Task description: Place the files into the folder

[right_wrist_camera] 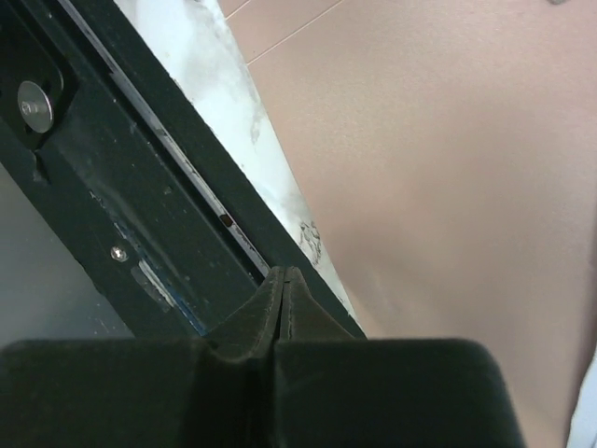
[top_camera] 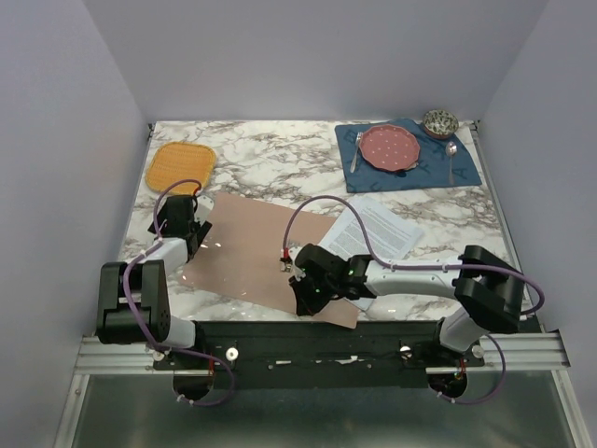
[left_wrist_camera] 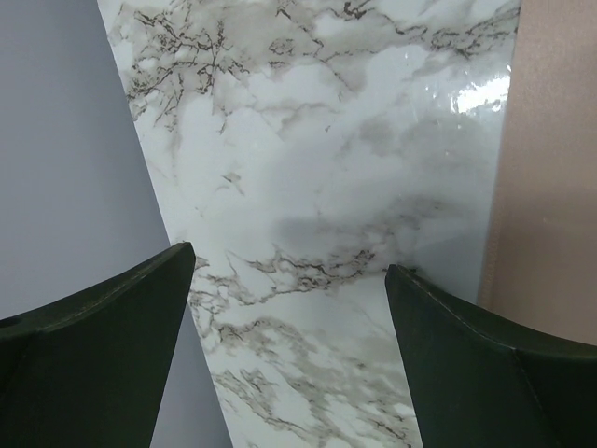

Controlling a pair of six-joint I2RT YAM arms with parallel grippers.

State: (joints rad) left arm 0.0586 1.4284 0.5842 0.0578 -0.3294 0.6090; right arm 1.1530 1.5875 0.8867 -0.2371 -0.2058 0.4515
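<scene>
The pinkish-brown folder [top_camera: 252,247] lies flat and open on the marble table, its near right corner reaching the table's front edge. The files [top_camera: 378,229], white printed sheets, lie partly on its right side, partly under the right arm's cable. My right gripper [top_camera: 300,297] is low over the folder's near edge. In the right wrist view its fingertips [right_wrist_camera: 283,275] are pressed together at the table's edge beside the folder [right_wrist_camera: 448,140], and nothing shows between them. My left gripper [top_camera: 187,229] stands wide open [left_wrist_camera: 289,280] over bare marble at the folder's left edge [left_wrist_camera: 550,187].
An orange woven mat [top_camera: 180,165] lies at the back left. At the back right a blue placemat [top_camera: 466,168] carries a pink plate [top_camera: 389,147], a fork [top_camera: 355,149] and a spoon [top_camera: 451,154], with a patterned bowl [top_camera: 439,121] behind. A black rail [right_wrist_camera: 112,187] runs along the front edge.
</scene>
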